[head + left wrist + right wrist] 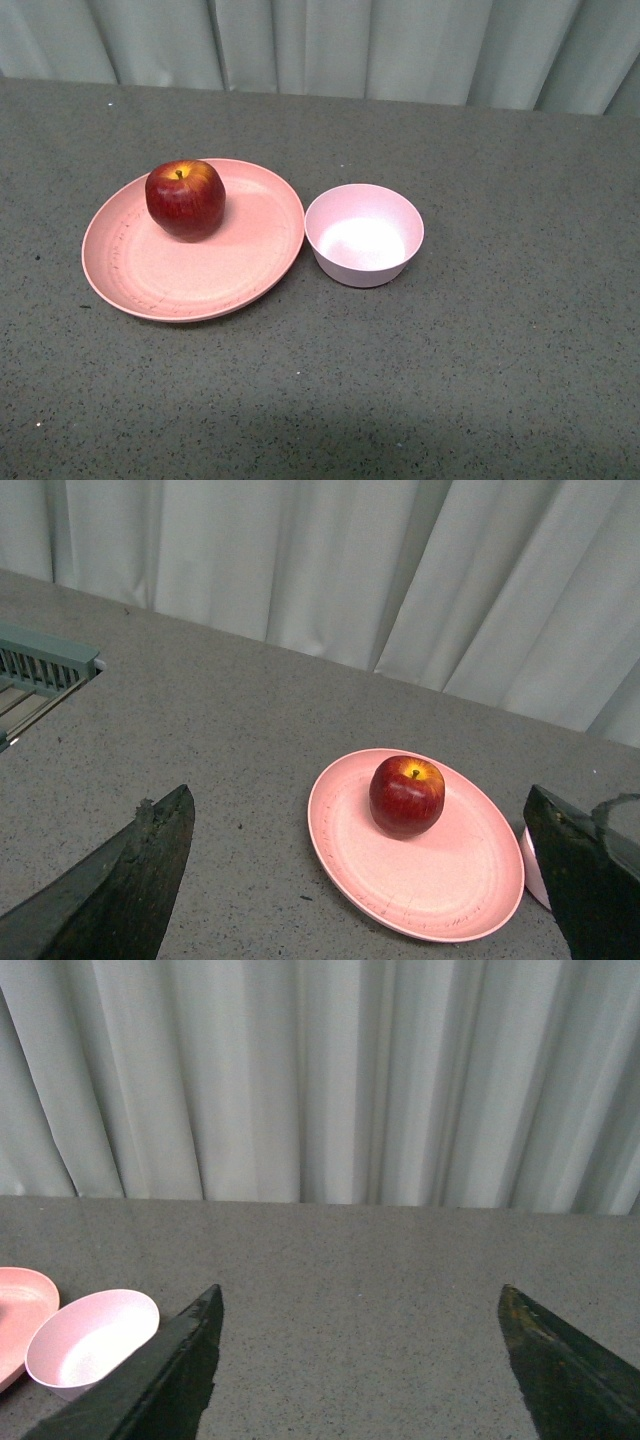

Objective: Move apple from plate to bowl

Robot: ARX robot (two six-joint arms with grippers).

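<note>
The left gripper [357,792] is seen with its jaws spread wide apart and nothing held between them. Just ahead of it, framed by the jaws, the apple [407,795] is seated stem-up on the plate [440,885]. The right gripper [360,1290] is likewise held with jaws parted and empty above the desk [360,1245]. Off beyond one of its jaws the bowl [90,1335] is found, just beside the plate's rim. A pale curtain [320,1080] is hung behind the desk.
</note>
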